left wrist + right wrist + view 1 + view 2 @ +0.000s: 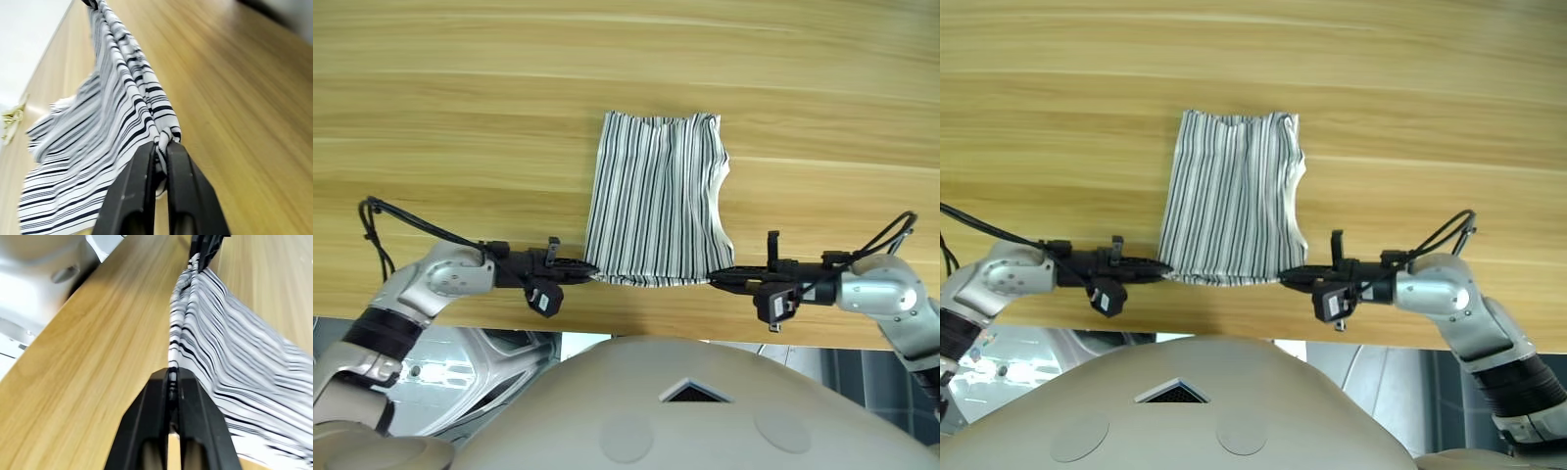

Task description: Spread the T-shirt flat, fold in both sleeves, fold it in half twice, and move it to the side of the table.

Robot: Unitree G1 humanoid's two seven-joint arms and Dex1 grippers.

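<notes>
Left gripper point(590, 271) sits low and left of centre in the left eye view, clamped on the near left corner of the striped T-shirt point(656, 196). The right gripper point(717, 277) mirrors it low and right of centre, pinched on the near right corner.

The T-shirt lies mid-frame as a narrow black-and-white panel. Its far end rests flat on the wooden table point(460, 98), and its near hem is stretched in a line between the two grippers, close to the table's near edge. A pale curved edge (neckline or armhole, hard to say which) runs down its right side. Black cables point(411, 220) loop off both wrists.

In the wrist views each gripper's black fingers point(188, 186) are pressed nearly together, with bunched striped cloth caught between them.
</notes>
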